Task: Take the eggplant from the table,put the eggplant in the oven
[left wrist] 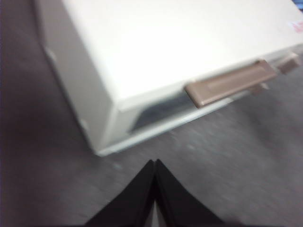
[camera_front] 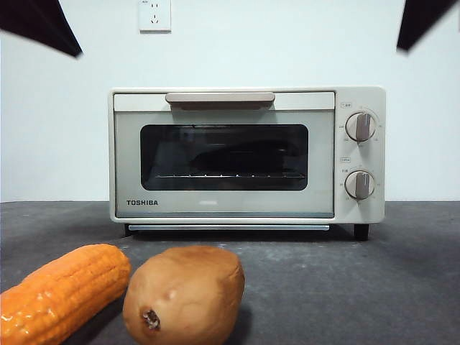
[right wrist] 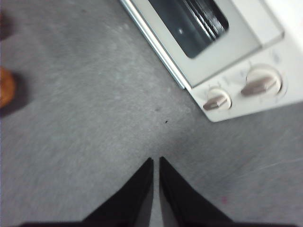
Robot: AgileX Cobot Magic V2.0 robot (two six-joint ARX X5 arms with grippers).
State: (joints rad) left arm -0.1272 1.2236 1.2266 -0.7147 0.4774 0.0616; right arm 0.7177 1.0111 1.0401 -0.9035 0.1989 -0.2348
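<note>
The cream TOSHIBA oven stands at the middle back of the table with its door closed. Behind the dark glass, a long dark shape that looks like the eggplant lies on the wire rack. My left gripper hovers shut and empty above the table near the oven's left front corner and its handle. My right gripper is shut and empty over bare table in front of the oven's knobs. In the front view both arms show only as black tips at the top corners.
An orange corn cob and a brown potato lie side by side at the near left of the table. An orange-brown vegetable edge shows in the right wrist view. A wall socket sits above the oven.
</note>
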